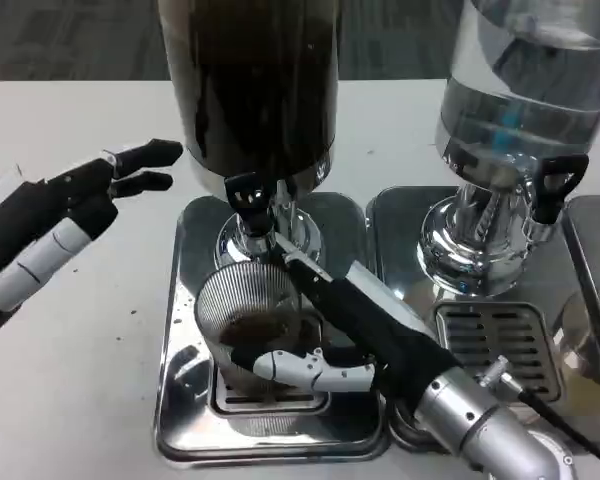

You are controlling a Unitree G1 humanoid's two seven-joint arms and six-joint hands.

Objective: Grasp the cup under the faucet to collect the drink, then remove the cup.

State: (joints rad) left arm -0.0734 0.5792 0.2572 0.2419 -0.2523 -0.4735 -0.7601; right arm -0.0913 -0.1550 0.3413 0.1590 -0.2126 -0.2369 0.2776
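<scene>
with its fingers spread open, the right hand is beside the ribbed cup (248, 325), which stands on the drip tray (180, 400) directly under the faucet (248, 195) of the dark dispenser (250, 80), so the drink lands inside. a little dark liquid seems to sit in the cup already. the left hand (75, 215) hovers open and empty by the tray's far left corner, perhaps ready for the tap.

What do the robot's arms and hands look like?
The right hand is mostly black, with a white finger tipped in black, and joins a shiny silver, tube-shaped forearm. A thin black cable runs beside that forearm. The left hand has long black fingers too, with white segments closer to the wrist. Both look smooth and plasticky, like glossy toy parts.
</scene>
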